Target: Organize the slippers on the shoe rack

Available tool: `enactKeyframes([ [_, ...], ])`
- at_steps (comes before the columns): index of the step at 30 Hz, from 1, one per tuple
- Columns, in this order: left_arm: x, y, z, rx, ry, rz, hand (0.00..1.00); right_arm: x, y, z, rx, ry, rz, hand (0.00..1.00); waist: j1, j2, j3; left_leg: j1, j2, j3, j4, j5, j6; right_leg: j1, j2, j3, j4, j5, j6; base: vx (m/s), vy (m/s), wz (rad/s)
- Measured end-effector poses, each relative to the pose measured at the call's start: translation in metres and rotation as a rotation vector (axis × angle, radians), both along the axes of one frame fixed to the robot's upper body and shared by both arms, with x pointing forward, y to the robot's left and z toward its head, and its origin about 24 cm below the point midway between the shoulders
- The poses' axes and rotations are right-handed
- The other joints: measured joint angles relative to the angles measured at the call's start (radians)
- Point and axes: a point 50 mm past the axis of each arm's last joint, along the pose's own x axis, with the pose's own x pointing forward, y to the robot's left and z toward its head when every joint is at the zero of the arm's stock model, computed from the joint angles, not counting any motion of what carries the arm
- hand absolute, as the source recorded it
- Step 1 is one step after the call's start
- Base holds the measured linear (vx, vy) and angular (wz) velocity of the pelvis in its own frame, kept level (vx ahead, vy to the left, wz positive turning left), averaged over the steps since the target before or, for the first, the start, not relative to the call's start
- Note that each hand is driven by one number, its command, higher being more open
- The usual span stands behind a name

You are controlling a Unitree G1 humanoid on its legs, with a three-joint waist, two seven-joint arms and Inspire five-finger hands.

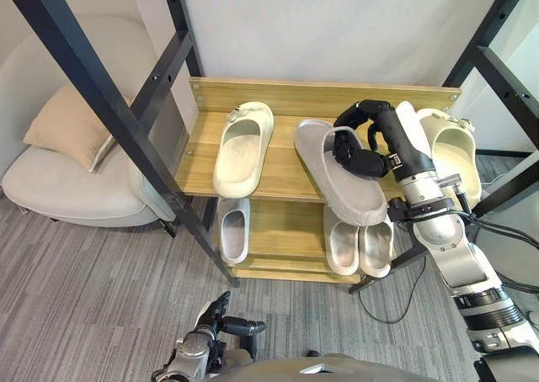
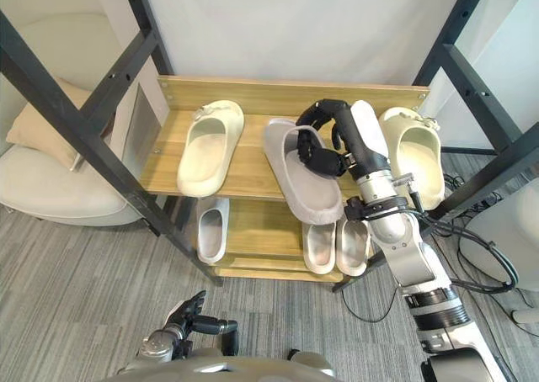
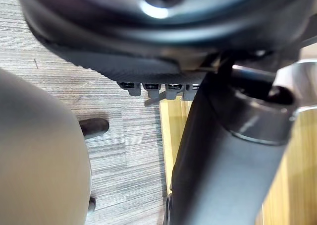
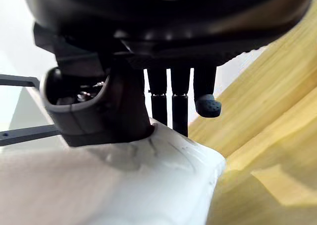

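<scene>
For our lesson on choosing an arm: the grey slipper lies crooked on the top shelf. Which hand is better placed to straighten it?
Right, most likely. The right hand grips the grey slipper on the top shelf, while the left hand hangs low, well short of that shelf.

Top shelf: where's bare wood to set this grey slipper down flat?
On the top shelf, a bare strip lies between the left cream slipper and the grey slipper in the right hand. Toward the right cream slipper it is crowded. The lower shelf has a wider gap between the lone slipper and the pair.
</scene>
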Motion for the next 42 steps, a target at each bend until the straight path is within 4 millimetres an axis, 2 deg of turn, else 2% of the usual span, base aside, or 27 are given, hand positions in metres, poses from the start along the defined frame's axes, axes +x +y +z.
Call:
enactKeyframes([
  [1, 0.000, 0.000, 0.000, 0.000, 0.000, 0.000, 1.00, -0.003, 0.000, 0.006, 0.003, -0.027, 0.003, 0.00, -0.001, 0.000, 0.000, 0.001, 0.000, 0.001, 0.000, 0.000, 0.000, 0.000, 0.000, 0.001, 0.001, 0.000, 0.000, 0.00, 0.000, -0.04],
  [4, -0.002, -0.001, -0.001, -0.004, 0.005, -0.001, 1.00, -0.024, 0.001, 0.044, 0.024, -0.227, 0.025, 0.00, -0.005, 0.006, -0.003, 0.020, 0.002, 0.011, 0.000, -0.001, -0.001, 0.013, 0.001, 0.012, 0.001, 0.006, -0.003, -0.01, 0.002, -0.10],
  [8, -0.007, -0.005, -0.003, -0.019, 0.019, -0.003, 1.00, -0.052, 0.015, 0.070, 0.041, -0.426, 0.124, 0.00, -0.020, 0.026, -0.015, 0.028, 0.005, 0.022, -0.002, -0.002, -0.002, 0.016, 0.001, 0.024, 0.001, 0.012, -0.005, -0.06, 0.006, -0.10],
  [12, -0.009, -0.009, -0.004, -0.028, 0.028, -0.021, 1.00, -0.070, 0.030, 0.078, 0.068, -0.505, 0.249, 0.00, -0.020, 0.041, -0.024, 0.044, 0.008, 0.025, -0.006, -0.001, -0.003, 0.029, 0.002, 0.031, 0.001, 0.013, -0.007, -0.06, 0.003, -0.06],
  [15, -0.010, -0.013, -0.004, -0.031, 0.034, -0.044, 1.00, -0.079, 0.052, 0.073, 0.164, -0.450, 0.455, 0.00, -0.020, 0.050, -0.033, 0.051, 0.011, 0.025, -0.006, 0.002, -0.008, 0.034, 0.003, 0.032, 0.002, 0.012, -0.008, -0.07, -0.007, 0.01],
  [19, -0.012, -0.013, -0.005, -0.032, 0.043, -0.048, 1.00, -0.084, 0.081, 0.053, 0.237, -0.264, 0.699, 0.00, -0.017, 0.050, -0.040, 0.051, 0.012, 0.023, -0.006, 0.008, -0.005, 0.034, 0.003, 0.031, 0.005, 0.013, -0.008, -0.03, -0.003, 0.01],
  [20, -0.011, -0.012, -0.005, -0.028, 0.039, -0.049, 1.00, -0.085, 0.088, 0.042, 0.261, -0.180, 0.754, 0.00, -0.011, 0.046, -0.043, 0.051, 0.011, 0.021, -0.006, 0.010, -0.002, 0.035, 0.003, 0.030, 0.005, 0.013, -0.008, -0.01, 0.000, 0.03],
  [22, -0.010, -0.012, -0.005, -0.012, 0.028, -0.058, 1.00, -0.083, 0.095, 0.026, 0.274, -0.083, 0.766, 0.00, -0.002, 0.040, -0.046, 0.051, 0.010, 0.019, -0.006, 0.012, -0.001, 0.036, 0.002, 0.027, 0.005, 0.013, -0.008, -0.01, -0.002, 0.07],
  [23, -0.008, -0.012, -0.004, -0.003, 0.025, -0.074, 1.00, -0.079, 0.098, 0.009, 0.273, 0.023, 0.762, 0.00, 0.004, 0.035, -0.048, 0.051, 0.009, 0.013, -0.006, 0.014, 0.001, 0.041, 0.001, 0.019, 0.005, 0.013, -0.008, -0.01, -0.006, 0.12],
  [24, -0.008, -0.012, -0.004, -0.001, 0.024, -0.077, 1.00, -0.078, 0.099, 0.001, 0.277, 0.069, 0.765, 0.00, 0.004, 0.033, -0.048, 0.052, 0.008, 0.009, -0.006, 0.015, 0.001, 0.043, 0.001, 0.016, 0.004, 0.013, -0.008, -0.01, -0.007, 0.13],
  [25, -0.008, -0.012, -0.004, -0.001, 0.024, -0.078, 1.00, -0.078, 0.101, -0.004, 0.278, 0.102, 0.768, 0.00, 0.005, 0.033, -0.048, 0.051, 0.007, 0.007, -0.006, 0.015, 0.001, 0.043, 0.001, 0.014, 0.005, 0.013, -0.008, -0.02, -0.008, 0.10],
  [28, -0.006, -0.012, -0.003, 0.001, 0.016, -0.079, 1.00, -0.077, 0.109, -0.045, 0.252, 0.343, 0.776, 0.00, 0.011, 0.034, -0.040, 0.032, 0.008, -0.005, -0.004, 0.015, -0.005, 0.024, 0.000, 0.002, 0.023, 0.004, -0.010, -0.04, -0.008, 0.12],
  [29, -0.006, -0.012, -0.003, 0.001, 0.014, -0.079, 1.00, -0.078, 0.109, -0.050, 0.246, 0.370, 0.776, 0.00, 0.012, 0.036, -0.038, 0.019, 0.009, -0.006, 0.000, 0.017, -0.007, 0.003, 0.000, 0.001, 0.042, -0.002, -0.010, -0.05, -0.020, 0.13],
  [31, 0.008, -0.011, 0.001, 0.011, -0.017, -0.090, 1.00, -0.077, 0.110, -0.060, 0.229, 0.420, 0.774, 0.00, 0.015, 0.031, 0.020, -0.051, 0.009, -0.024, 0.064, 0.016, -0.002, -0.068, -0.003, -0.013, 0.127, -0.025, -0.014, -0.12, -0.038, 0.25],
  [32, 0.019, -0.011, 0.004, 0.017, -0.040, -0.095, 1.00, -0.074, 0.109, -0.064, 0.221, 0.440, 0.760, 0.00, 0.020, 0.033, 0.058, -0.121, 0.010, -0.036, 0.144, -0.004, -0.002, -0.118, -0.010, -0.024, 0.180, -0.039, -0.017, -0.25, -0.036, 0.31],
  [34, 0.036, -0.012, 0.010, 0.020, -0.088, -0.101, 1.00, -0.065, 0.106, -0.070, 0.192, 0.464, 0.732, 0.00, 0.033, 0.046, 0.109, -0.226, 0.019, -0.043, 0.282, -0.048, -0.001, -0.198, -0.011, -0.032, 0.275, -0.066, -0.023, -0.23, -0.016, 0.18],
  [35, 0.049, -0.014, 0.016, 0.020, -0.133, -0.108, 1.00, -0.056, 0.104, -0.074, 0.163, 0.483, 0.706, 0.00, 0.037, 0.062, 0.150, -0.302, 0.027, -0.055, 0.395, -0.089, -0.002, -0.253, -0.012, -0.038, 0.358, -0.095, -0.026, -0.21, -0.009, 0.11],
  [38, 0.072, -0.014, 0.030, 0.003, -0.230, -0.067, 1.00, -0.047, 0.098, -0.082, 0.124, 0.519, 0.645, 0.00, 0.048, 0.080, 0.215, -0.459, 0.036, -0.067, 0.570, -0.154, -0.013, -0.407, -0.022, -0.044, 0.541, -0.171, -0.043, -0.28, -0.005, 0.11],
  [42, 0.092, -0.009, 0.044, -0.034, -0.321, 0.012, 1.00, -0.040, 0.096, -0.079, 0.055, 0.472, 0.595, 0.00, 0.053, 0.082, 0.260, -0.607, 0.041, -0.069, 0.677, -0.164, -0.019, -0.560, -0.030, -0.043, 0.674, -0.202, -0.057, -0.22, 0.013, 0.02],
])
